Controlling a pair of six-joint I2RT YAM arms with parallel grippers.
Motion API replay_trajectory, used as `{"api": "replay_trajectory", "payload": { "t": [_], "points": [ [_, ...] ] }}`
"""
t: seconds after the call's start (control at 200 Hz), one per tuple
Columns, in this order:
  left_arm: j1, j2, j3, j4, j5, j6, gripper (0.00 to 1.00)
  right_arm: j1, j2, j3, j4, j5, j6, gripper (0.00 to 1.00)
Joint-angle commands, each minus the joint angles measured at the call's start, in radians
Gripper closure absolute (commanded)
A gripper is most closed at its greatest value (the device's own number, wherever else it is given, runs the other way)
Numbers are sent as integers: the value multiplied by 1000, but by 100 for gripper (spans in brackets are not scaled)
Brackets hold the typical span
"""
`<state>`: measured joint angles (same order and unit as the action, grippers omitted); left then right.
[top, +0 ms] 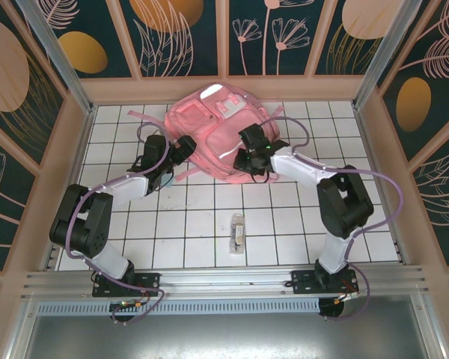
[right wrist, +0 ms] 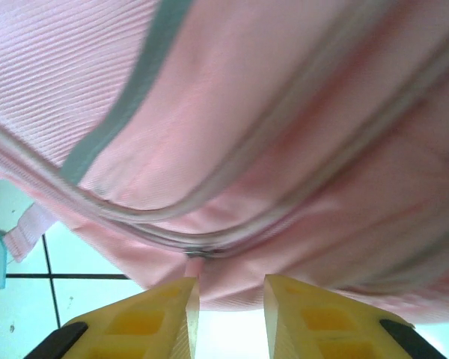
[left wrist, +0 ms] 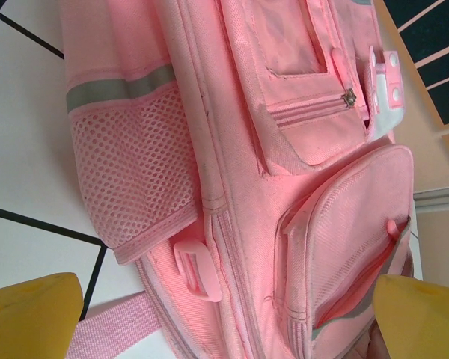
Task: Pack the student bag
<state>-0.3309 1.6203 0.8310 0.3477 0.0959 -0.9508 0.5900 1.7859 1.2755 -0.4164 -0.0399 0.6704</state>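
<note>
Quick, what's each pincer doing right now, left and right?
Left pincer: wide open, empty, at the student bag.
Right pincer: nearly closed at the bag's zipper pull; grip cannot be told.

One large pink fabric backpack (top: 213,123) lies at the tips of both pairs of fingers. One small clear-wrapped packet (top: 238,230) lies on the tiles, well apart from all the fingers. There are two arms, one ending in the left gripper (top: 184,149) and one in the right gripper (top: 243,157). Each gripper has two yellow fingers (left wrist: 30,314) (right wrist: 150,318), four in all. One pink mesh side pocket (left wrist: 127,179) sits just beyond the left fingers.
</note>
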Motion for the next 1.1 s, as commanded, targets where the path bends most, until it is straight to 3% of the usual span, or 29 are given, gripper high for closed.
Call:
{"api": "replay_trajectory", "payload": {
  "t": [0.0, 0.195, 0.425, 0.585, 0.73, 0.895, 1.096],
  "points": [
    [2, -19, -1, 12, -2, -9, 1, -16, -44, -53, 28, -32, 13, 69],
    [2, -14, 2, 17, 8, -18, 1, -8, -3, -3, 55, -87, -29, 61],
    [0, -17, -3, 15, 47, -13, 1, 7, 78, 107, -1, -32, -153, 63],
    [-10, 4, -95, 171, 185, -155, 7, -8, 124, 62, 26, -82, -171, 63],
    [-76, 49, -113, 239, 199, -225, 12, -23, 143, -13, 84, -110, -141, 63],
    [-154, 180, -35, 287, 220, -268, 26, -38, 152, -81, 168, -186, -123, 62],
    [-166, 314, 42, 298, 171, -261, 48, -70, 194, -121, 277, -283, -116, 62]
  ]
}}
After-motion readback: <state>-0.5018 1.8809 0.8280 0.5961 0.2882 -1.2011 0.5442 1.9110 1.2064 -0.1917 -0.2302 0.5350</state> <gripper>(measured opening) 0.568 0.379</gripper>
